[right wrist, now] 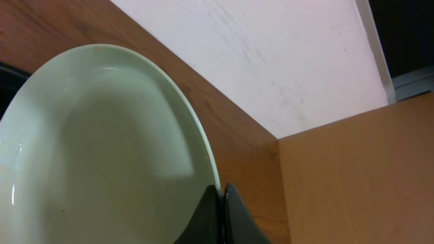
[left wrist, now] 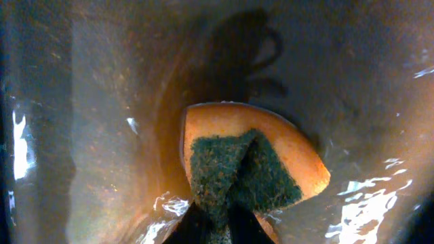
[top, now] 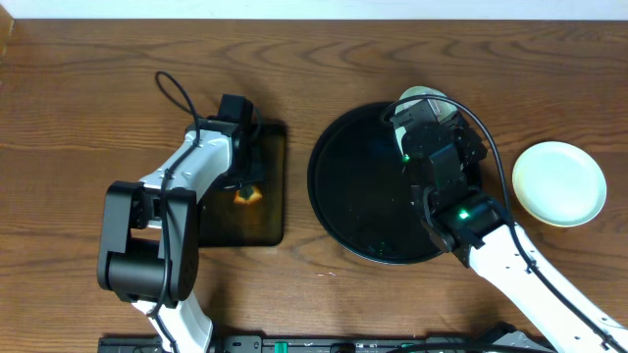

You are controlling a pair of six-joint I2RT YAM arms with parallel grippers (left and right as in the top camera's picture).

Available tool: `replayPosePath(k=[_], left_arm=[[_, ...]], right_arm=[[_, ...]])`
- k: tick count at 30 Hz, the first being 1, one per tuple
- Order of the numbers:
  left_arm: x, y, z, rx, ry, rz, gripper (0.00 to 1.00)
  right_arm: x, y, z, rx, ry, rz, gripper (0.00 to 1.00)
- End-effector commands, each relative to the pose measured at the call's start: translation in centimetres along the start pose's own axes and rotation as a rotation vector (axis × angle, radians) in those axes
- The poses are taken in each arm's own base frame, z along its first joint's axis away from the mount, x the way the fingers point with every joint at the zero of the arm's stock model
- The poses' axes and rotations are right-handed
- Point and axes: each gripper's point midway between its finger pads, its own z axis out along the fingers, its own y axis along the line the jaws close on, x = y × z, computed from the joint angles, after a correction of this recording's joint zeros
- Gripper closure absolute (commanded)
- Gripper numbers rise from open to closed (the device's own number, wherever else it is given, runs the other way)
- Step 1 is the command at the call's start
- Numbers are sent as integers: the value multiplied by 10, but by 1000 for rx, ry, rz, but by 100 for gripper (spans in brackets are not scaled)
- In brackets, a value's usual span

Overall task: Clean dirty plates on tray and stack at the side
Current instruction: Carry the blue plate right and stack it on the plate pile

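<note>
My right gripper [top: 422, 110] is shut on the rim of a pale mint plate [top: 424, 95] and holds it tilted over the far edge of the large round black tray [top: 324, 186]. In the right wrist view the jaws [right wrist: 222, 195] pinch the plate's edge [right wrist: 102, 149], and its face looks free of sauce. Another pale plate [top: 559, 182] lies flat on the wood tabletop to the right of the tray. My left gripper [top: 245, 181] is shut on an orange sponge with a green scouring side [top: 247, 195]. In the left wrist view the jaws [left wrist: 217, 220] hold the sponge [left wrist: 285, 156] folded.
The left gripper and the sponge sit over a small rectangular black tray [top: 270, 147], whose wet glossy surface fills the left wrist view [left wrist: 102, 102]. A white wall [right wrist: 271, 54] runs along the table's far edge. The round tray's inside shows no plates.
</note>
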Motion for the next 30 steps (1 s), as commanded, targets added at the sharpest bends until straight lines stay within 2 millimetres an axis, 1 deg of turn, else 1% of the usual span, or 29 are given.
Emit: replayPosePath(k=[1,2,3,4,6,7,8,10,11,12,14,16,17,18,19,20,21,22,23,25,29,30], left_arm=[[23,-44,6,273,97,202,93],[29,-60,1,372,105,300,93],[31,-66,-1,404,102,350,93],[27,-62,2,364,85,351,92],[14,-41,9,208,45,240,92],[10,-34,11,157,30,188,92],[11,-38,11,171,31,196,92],[21,-60,5,297,53,326,92],[24,-65,4,320,53,369,93],[21,-62,6,288,42,361,92],[6,-35,12,110,-5,202,88],[-2,-9,12,-41,-46,44,85],[-3,0,11,-87,-54,-20,84],[-2,2,11,-96,-51,-44,84],[-2,-2,10,-75,-45,-43,85],[-1,-13,9,-21,-31,9,91],[1,-24,8,36,-18,81,92],[2,-35,5,89,-11,164,92],[2,-39,2,105,-15,202,92],[-1,-43,-5,110,-41,236,89],[-8,-46,-23,130,-94,237,83],[-10,-47,-28,135,-108,237,75]], right_arm=[[-3,-6,-4,18,-10,44,99],[-3,-7,-4,18,-9,45,99],[-3,-7,-4,18,-9,45,99],[-3,-7,-4,18,-9,45,99],[-3,-6,-4,17,-7,42,99],[-3,-6,-4,17,-6,42,99],[-2,-6,-4,16,-5,43,99],[-2,-6,-4,16,-5,43,99],[-2,-6,-4,16,-5,43,99],[-2,-6,-4,16,-5,43,99],[-2,-6,-4,16,-4,41,99],[-1,-6,-4,15,-2,39,99],[-1,-5,-4,14,0,37,99],[-1,-5,-4,14,0,36,99],[-1,-5,-4,14,0,36,99],[-1,-5,-4,14,1,35,99],[-1,-5,-4,14,1,35,99],[-1,-5,-4,13,0,35,99],[-1,-5,-4,14,1,38,99],[0,-5,-4,14,1,59,99],[0,-5,-4,14,1,88,99],[-1,-5,-4,14,0,90,99]])
